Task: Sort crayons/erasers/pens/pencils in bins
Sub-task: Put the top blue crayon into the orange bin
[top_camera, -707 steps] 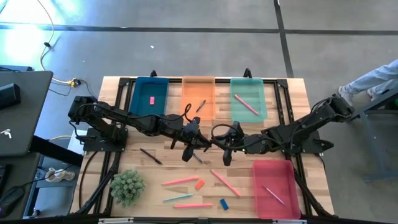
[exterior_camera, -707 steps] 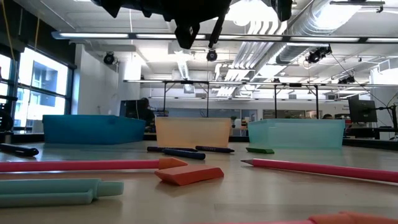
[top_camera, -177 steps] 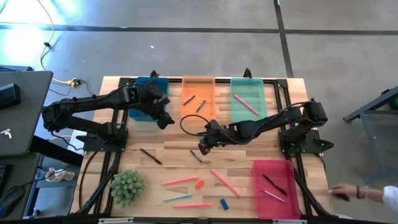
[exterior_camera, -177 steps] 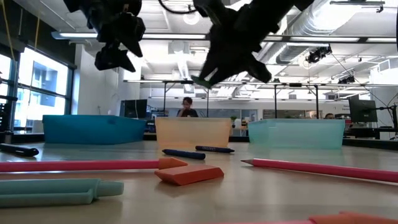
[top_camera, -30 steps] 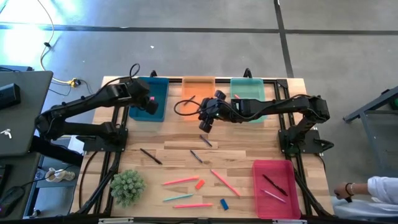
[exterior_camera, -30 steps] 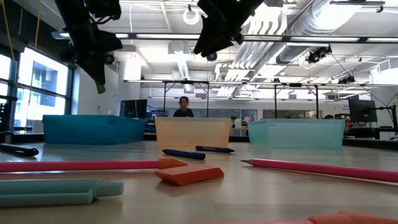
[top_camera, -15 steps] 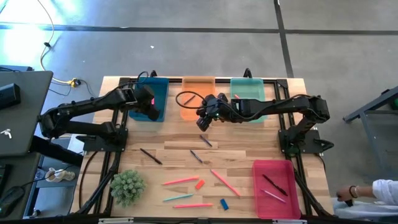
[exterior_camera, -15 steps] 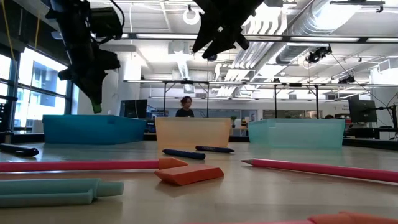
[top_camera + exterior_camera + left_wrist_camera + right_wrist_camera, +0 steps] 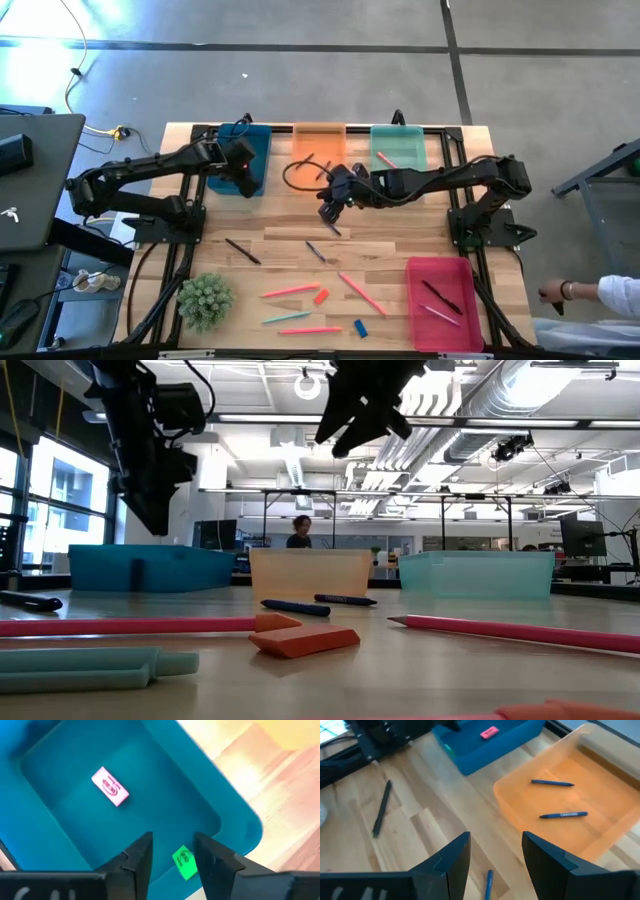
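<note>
My left gripper (image 9: 245, 180) is open over the near end of the dark blue bin (image 9: 258, 140). A green eraser (image 9: 184, 863) lies on the bin's floor below the gap between its fingers, and a pink eraser (image 9: 110, 786) lies farther in. My right gripper (image 9: 328, 208) is open and empty above the table, just near of the orange bin (image 9: 320, 140), which holds two dark crayons (image 9: 552, 783). Another crayon (image 9: 488, 882) lies on the wood below this gripper.
The green-teal bin (image 9: 400, 160) holds a pink pencil. The red bin (image 9: 440, 300) holds a pen and a pencil. On the table lie a black pen (image 9: 243, 251), a crayon (image 9: 315, 251), pencils (image 9: 290, 291), an orange eraser (image 9: 320, 296) and a blue one (image 9: 360, 327). A plant (image 9: 205, 300) stands near left.
My left gripper has gone down over the blue bin's near end. The green eraser that showed at its fingertips now lies on the bin's floor. My right gripper has moved toward the orange bin's near edge.
</note>
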You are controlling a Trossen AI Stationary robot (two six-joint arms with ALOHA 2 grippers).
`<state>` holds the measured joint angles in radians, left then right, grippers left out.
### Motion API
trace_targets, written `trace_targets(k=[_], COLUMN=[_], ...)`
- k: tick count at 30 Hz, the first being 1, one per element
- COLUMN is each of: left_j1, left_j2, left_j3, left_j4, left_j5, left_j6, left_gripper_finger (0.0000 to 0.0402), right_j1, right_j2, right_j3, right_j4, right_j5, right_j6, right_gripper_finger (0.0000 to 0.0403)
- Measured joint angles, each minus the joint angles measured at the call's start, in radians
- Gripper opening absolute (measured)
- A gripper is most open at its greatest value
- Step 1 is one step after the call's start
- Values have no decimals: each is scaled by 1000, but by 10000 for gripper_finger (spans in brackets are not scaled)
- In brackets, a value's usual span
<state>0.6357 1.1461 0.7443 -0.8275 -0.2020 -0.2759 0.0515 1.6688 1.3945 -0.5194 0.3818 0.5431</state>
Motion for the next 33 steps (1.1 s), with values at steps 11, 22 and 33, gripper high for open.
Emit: trace_targets(k=[11, 22, 33], left_j1=[0, -11, -133], left_j2=[-1, -24, -154], left_j3=[195, 404, 262], left_j4=[-106, -255, -181], left_j5=[11, 58, 89], left_j6=[90, 146, -10], left_gripper_finger=[155, 148, 142], right_j1=[22, 14, 13], right_j2=[1, 6, 107], right_j3=[12, 178, 181], right_j4=[-20, -171, -296], right_j5=[-14, 38, -115], right_j6=[-23, -126, 82], right_gripper_finger=[172, 172, 172])
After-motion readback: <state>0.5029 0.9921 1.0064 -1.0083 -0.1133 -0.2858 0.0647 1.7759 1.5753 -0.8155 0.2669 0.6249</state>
